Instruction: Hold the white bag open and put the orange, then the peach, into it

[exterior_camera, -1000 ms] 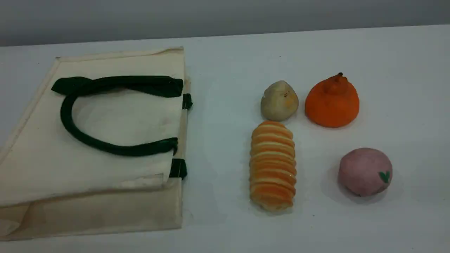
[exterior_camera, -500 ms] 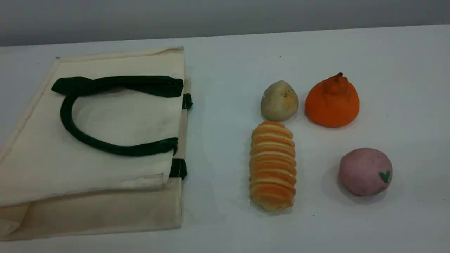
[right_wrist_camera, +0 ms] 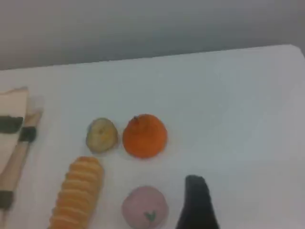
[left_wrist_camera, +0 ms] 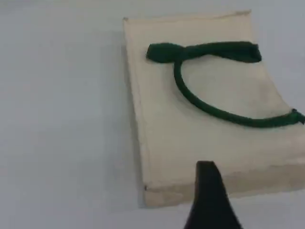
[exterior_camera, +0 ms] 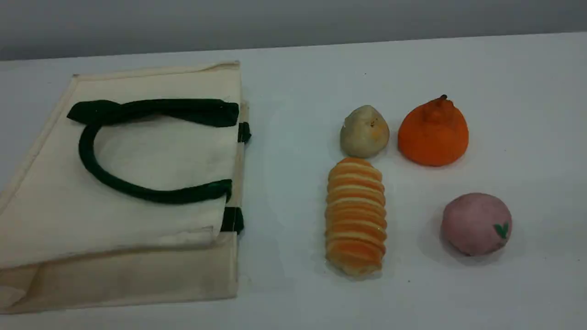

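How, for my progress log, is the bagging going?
Done: nothing; the white bag lies flat, mouth closed, orange and peach on the table beside it. In hand: nothing; left fingers hover over the bag, right fingers near the peach, neither holding anything. Left: open the bag, load orange, then peach.

A wide bare strip of table (exterior_camera: 289,183) is left between the white bag (exterior_camera: 137,229) and the bread roll (exterior_camera: 356,217). The orange (exterior_camera: 433,133) is hemmed on its left by the beige lump (exterior_camera: 364,132) just beside it, while the peach (exterior_camera: 476,223) is left open on all sides.
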